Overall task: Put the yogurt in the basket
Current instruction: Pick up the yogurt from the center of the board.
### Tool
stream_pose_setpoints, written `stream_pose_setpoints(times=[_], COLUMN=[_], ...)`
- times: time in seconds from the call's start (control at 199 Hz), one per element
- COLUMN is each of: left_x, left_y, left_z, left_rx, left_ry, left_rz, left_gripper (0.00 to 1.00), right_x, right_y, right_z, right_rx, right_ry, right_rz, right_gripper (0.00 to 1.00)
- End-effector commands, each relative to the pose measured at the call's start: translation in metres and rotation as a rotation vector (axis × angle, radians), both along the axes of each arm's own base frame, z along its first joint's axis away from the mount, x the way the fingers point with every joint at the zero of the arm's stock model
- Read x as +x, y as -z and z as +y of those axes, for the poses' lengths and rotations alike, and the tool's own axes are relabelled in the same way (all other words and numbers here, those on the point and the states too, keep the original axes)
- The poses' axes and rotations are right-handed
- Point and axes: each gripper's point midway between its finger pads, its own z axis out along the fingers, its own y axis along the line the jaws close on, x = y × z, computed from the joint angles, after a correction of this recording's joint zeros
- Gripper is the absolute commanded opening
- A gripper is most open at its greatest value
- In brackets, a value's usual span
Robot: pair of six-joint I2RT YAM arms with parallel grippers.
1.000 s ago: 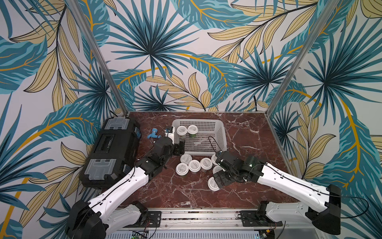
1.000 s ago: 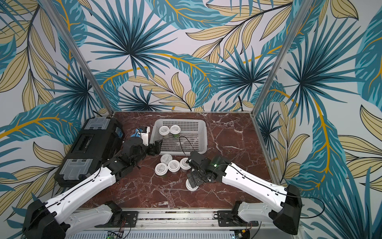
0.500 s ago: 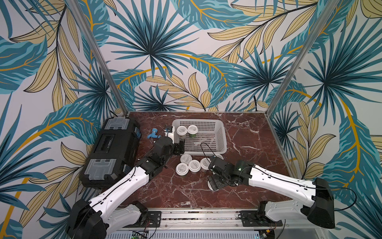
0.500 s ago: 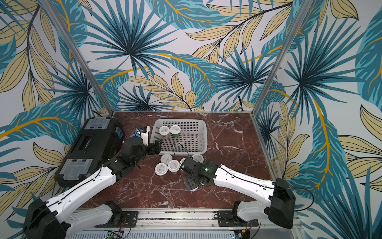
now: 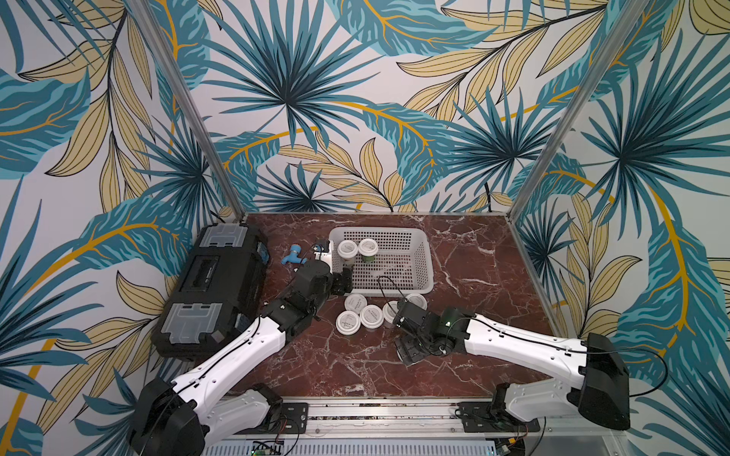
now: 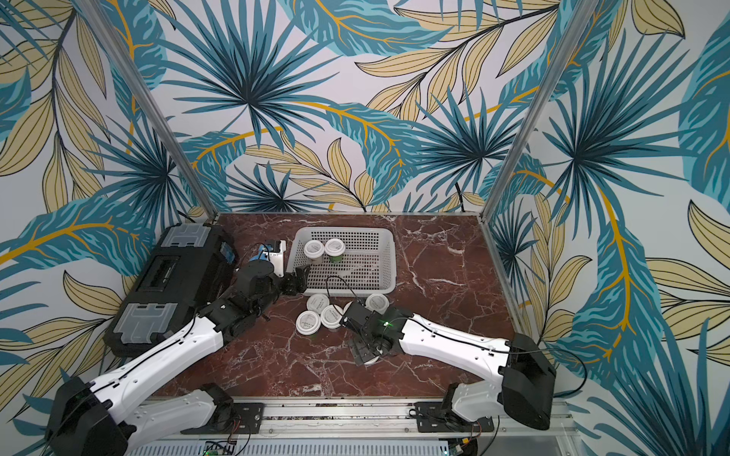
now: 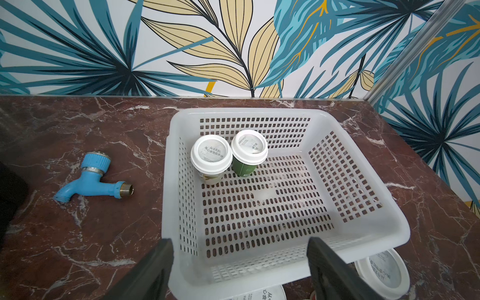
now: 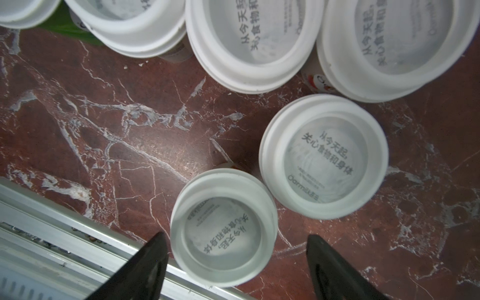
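The basket [image 5: 399,265] is noted at 12 o'clock on the marble table [image 5: 462,299]. Two yogurt cups [image 7: 211,155] are stood upright in its 11 o'clock corner, touching. One side is seen green in the left wrist view. Five more lids [image 5: 371,315] are counted in a cluster at the basket's 6 o'clock.

Lid print is read only in the wrist views: "从今天起,关心食物和身体", with "Oarmilk" below.

The right gripper [image 8: 236,235] is spread over a further cup [image 8: 223,231] standing on the table. One finger is close at the lid's edge, the other is apart. A neighbour cup [image 8: 323,155] is just beside. In both top views the further cup is almost wholly hidden by the gripper.

The left gripper [image 7: 239,239] is spread, with the basket's 7 o'clock corner between the fingers. Contact cannot be told.

The black toolbox [image 5: 213,284], at 9 o'clock, is shown by the top views, and an edge of it by the left wrist view. The blue tap [image 7: 91,181] lies at 11 o'clock.
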Motion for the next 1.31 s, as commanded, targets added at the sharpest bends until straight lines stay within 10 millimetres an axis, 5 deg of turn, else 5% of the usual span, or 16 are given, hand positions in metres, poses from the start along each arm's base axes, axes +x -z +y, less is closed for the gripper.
stream_pose_setpoints(times=[0.0,1.303], left_x=[0.0021,0.0034], left_y=[0.0067,0.0091], left_z=[0.0057,0.0053], left_rx=[0.002,0.001], left_ry=[-0.026,-0.025], left_rz=[0.012,0.029], left_gripper=[0.85,0.84], right_x=[-0.0051,-0.0122], right_y=[0.0099,0.0173], right_z=[-0.0003,-0.0022], right_rx=[-0.008,-0.032], right_ry=[0.003,-0.018], right_rz=[0.028,0.068], right_gripper=[0.87,0.76])
